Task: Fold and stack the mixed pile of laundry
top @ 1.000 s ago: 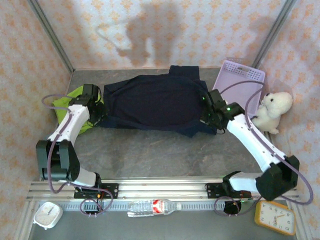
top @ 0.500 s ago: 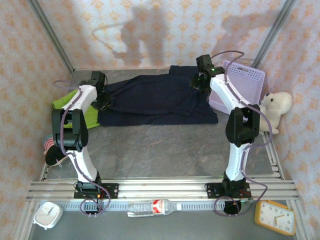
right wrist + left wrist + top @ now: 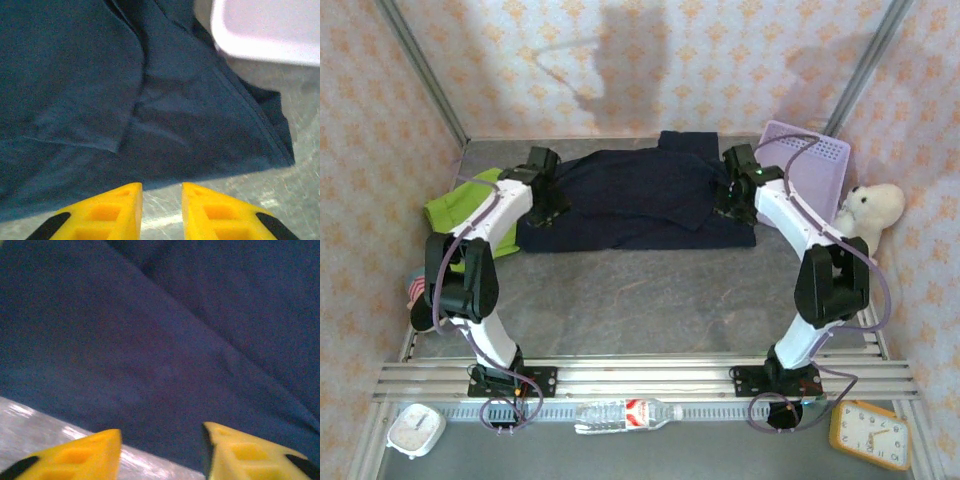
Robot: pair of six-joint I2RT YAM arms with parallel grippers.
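Left gripper (image 3: 160, 434) is spread and right gripper (image 3: 161, 192) narrowly parted, both empty over the navy garment (image 3: 630, 200), which lies flat beside the basket (image 3: 810, 165). The green garment (image 3: 455, 205) sits at its left end. Both look limp and light, so pinch hem corners.

Near table (image 3: 640, 295) open; navy garment (image 3: 630, 195) spans far half; basket (image 3: 815, 148), bear (image 3: 868, 215) R.

Left arm (image 3: 498, 205) and right arm (image 3: 790, 215): white link shells, bulky black joint housings (image 3: 470, 288), black mounts at the bases. A thin lavender cable (image 3: 438, 272) runs in loose loops outside each arm, base to wrist. Left gripper (image 3: 161, 430) and right gripper (image 3: 161, 186): two yellow wedge-shaped fingers (image 3: 107, 210) apiece, moulded with shallow recessed pockets, black patches at the outer lower corners.
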